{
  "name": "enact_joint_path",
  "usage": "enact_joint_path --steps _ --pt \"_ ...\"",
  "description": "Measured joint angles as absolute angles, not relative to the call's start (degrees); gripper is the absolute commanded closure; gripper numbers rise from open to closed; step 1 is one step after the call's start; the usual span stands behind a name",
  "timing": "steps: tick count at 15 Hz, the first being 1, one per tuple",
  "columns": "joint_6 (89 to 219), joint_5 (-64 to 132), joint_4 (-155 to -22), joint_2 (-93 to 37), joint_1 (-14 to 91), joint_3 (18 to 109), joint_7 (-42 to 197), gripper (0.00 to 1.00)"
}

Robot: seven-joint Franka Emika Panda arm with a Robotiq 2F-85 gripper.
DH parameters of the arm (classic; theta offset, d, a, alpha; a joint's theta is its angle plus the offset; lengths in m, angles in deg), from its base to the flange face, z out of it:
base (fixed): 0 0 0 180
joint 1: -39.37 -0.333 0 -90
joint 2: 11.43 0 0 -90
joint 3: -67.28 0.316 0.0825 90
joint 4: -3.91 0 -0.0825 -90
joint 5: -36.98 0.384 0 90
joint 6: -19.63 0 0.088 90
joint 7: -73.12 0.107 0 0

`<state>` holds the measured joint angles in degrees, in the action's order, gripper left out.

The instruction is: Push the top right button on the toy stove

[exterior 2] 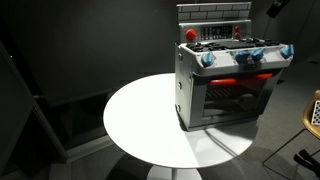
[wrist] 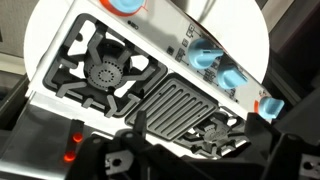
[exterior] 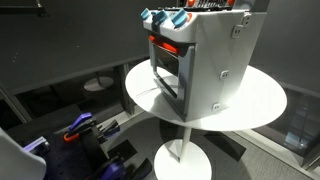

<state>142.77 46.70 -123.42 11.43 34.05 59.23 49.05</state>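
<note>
the toy stove stands on the round white table, toward one edge. it looks like light, hollow moulded plastic, stiff but likely to slide, so the small red buttons by its back panel want a short, gentle press, not a grip. black ridged burner, ribbed grill plate, glossy blue knobs. the gripper hovers above; how wide it stands i cannot tell

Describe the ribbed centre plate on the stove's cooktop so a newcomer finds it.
Find the round white table and the toy stove on it. On its top, in the wrist view, the ribbed plate lies between two burner grates: a rectangle of parallel ridges, where the grates are spoked rings.
</note>
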Motion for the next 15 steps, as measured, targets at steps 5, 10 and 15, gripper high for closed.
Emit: enact_joint_path --steps 5,10,15 --pt "142.7 46.7 -122.9 11.1 34.0 59.3 49.0 0.0" --pt "143.4 46.7 -122.9 11.1 34.2 59.3 49.0 0.0" --pt "149.8 46.7 -122.8 9.8 34.9 59.3 49.0 0.0"
